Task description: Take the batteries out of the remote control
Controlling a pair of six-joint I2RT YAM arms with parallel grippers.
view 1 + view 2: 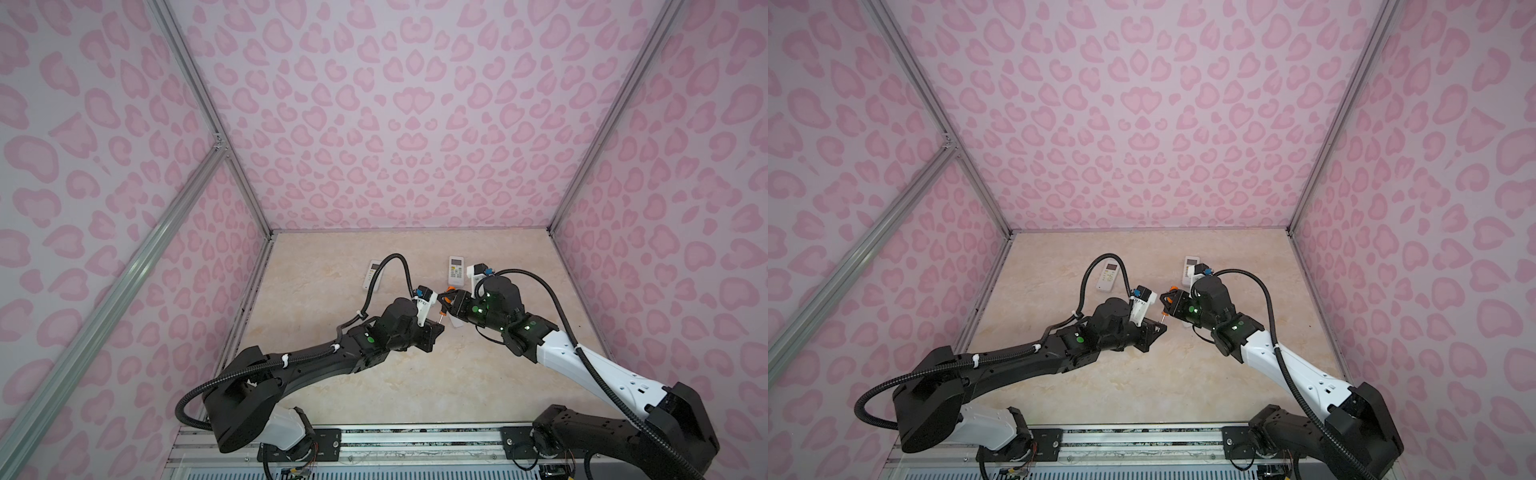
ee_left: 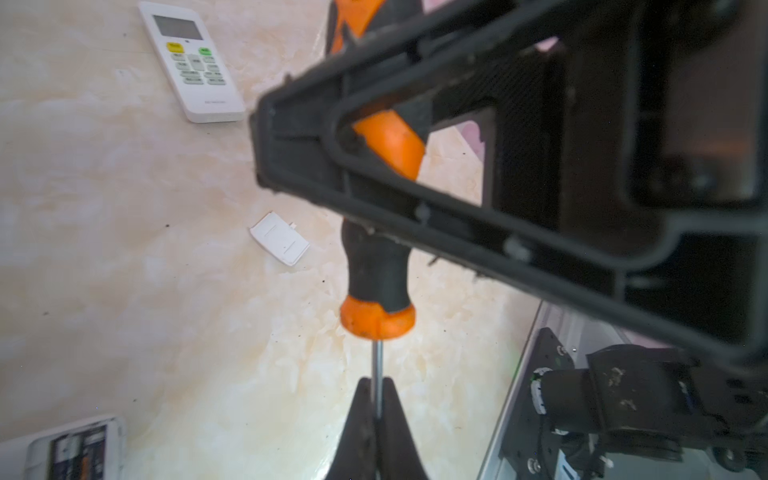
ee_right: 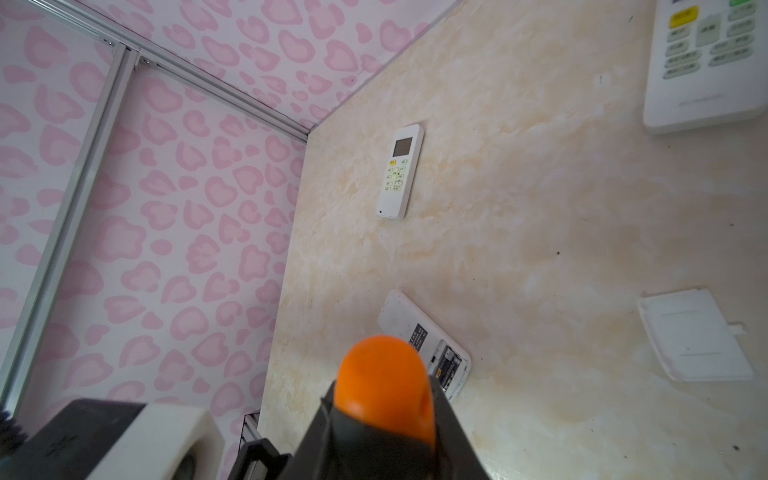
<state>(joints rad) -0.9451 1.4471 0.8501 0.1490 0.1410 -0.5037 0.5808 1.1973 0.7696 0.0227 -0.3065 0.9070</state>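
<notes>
My left hand [image 2: 377, 399] pinches the steel shaft of the orange-and-black-handled screwdriver [image 2: 376, 270]; my right hand [image 1: 446, 302] grips its handle. The black batteries [image 3: 448, 366] lie lengthwise in the open white remote [image 3: 405, 320] on the counter [image 3: 540, 208], I judge roughly seven o'clock of the right hand, nearer the left. Only wrist views show them.

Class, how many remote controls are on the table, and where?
3: the left remote and right remote lie face up toward the back; the opened remote lies face down nearer the arms, which could hide more.
</notes>
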